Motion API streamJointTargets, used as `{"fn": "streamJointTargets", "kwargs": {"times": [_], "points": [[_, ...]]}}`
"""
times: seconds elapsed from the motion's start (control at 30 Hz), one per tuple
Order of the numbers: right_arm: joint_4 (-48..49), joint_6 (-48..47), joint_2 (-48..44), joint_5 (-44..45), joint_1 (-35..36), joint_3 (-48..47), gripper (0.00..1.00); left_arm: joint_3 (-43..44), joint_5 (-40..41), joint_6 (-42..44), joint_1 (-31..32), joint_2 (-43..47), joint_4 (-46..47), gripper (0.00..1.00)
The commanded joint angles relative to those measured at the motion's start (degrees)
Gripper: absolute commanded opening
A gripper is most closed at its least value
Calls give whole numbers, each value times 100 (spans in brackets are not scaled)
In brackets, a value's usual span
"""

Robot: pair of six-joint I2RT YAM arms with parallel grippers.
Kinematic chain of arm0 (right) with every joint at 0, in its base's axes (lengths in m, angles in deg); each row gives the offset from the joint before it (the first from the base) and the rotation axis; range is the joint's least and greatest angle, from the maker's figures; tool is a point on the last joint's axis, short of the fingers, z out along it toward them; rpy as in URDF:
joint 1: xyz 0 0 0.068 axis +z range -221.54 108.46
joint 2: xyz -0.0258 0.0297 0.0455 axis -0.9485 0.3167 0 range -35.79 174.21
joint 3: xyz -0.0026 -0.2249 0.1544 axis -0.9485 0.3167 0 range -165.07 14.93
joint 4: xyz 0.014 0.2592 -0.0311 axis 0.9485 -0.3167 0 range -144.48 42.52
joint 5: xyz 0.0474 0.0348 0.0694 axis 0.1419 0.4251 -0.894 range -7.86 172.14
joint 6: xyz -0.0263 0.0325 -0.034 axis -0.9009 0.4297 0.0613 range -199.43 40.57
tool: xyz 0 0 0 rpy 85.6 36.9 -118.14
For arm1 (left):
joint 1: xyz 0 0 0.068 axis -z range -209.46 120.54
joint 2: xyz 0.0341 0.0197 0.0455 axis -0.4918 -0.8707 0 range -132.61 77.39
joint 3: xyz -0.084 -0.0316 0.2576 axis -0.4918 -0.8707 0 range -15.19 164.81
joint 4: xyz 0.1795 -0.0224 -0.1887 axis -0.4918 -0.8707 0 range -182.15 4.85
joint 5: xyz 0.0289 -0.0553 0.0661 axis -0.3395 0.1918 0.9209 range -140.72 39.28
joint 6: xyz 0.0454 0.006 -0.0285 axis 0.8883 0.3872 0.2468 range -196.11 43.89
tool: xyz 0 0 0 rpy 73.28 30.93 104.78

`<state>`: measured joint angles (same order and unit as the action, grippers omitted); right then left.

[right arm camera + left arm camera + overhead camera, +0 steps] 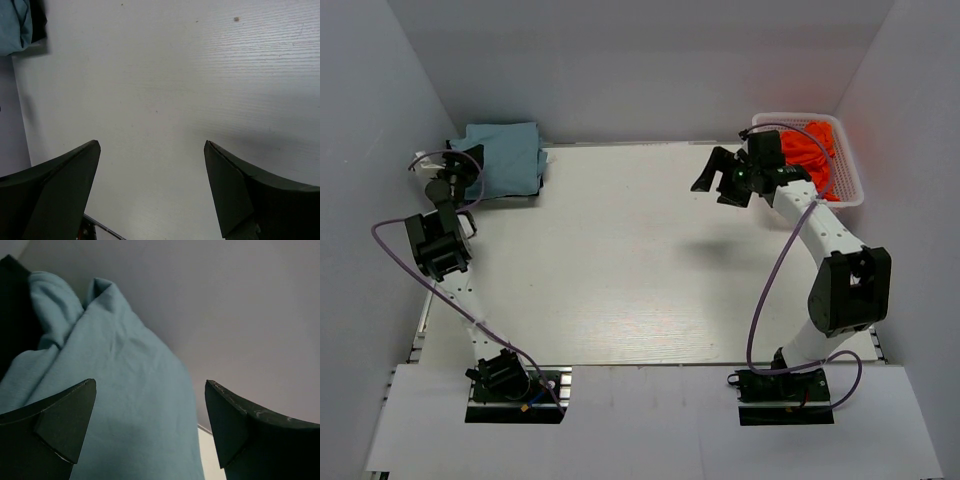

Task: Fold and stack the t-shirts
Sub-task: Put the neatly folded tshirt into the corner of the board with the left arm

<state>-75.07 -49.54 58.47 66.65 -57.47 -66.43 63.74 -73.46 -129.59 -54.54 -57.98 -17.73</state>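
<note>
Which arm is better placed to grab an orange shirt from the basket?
Right: the right claw hangs open beside the basket of orange shirts; the left claw is across the table at the blue shirt.

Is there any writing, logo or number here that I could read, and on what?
None readable in any view. The folded slate-blue cloth t-shirt, the bright orange-red cloth shirts in the white plastic lattice basket and the pale wood-grain table all look plain.
</note>
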Motion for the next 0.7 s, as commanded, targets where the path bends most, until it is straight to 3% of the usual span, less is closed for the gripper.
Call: {"fn": "streamJointTargets", "kwargs": {"times": [0.0,0.33,0.47,0.67], "points": [[-36,52,-56,10,87,-301,90,122,324,108,-129,2,-581,100],[131,157,-609,116,184,270,90,245,235,469,-129,239,-2125,100],[140,131,-891,12,193,550,90,114,673,469,-129,563,-2444,100],[403,-18,-1418,-182,325,1104,90,-800,1605,417,-129,1758,-2216,100]]}}
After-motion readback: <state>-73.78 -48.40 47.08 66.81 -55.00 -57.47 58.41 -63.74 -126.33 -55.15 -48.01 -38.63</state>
